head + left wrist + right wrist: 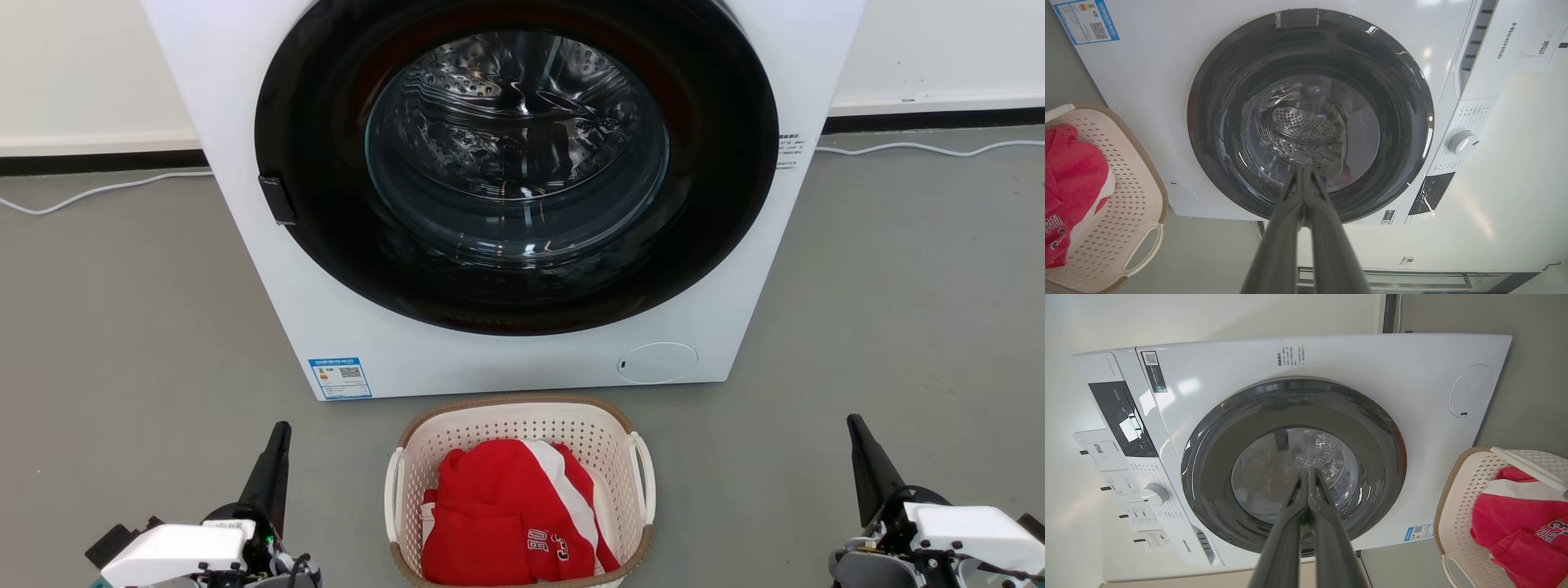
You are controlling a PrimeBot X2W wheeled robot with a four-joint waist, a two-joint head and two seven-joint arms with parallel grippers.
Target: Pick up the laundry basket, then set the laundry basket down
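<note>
Left gripper (282,428), right gripper (853,421): closed, empty | laundry basket (522,423) on grey floor (122,310) | washing machine (490,363) before white wall (82,73)

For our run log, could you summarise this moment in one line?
laundry basket: on floor, unheld | left gripper: shut, apart | right gripper: shut, apart

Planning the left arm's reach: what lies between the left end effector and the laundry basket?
Just bare grey floor lies between the left end effector and the laundry basket, seen in the head view; nothing blocks the way.
</note>
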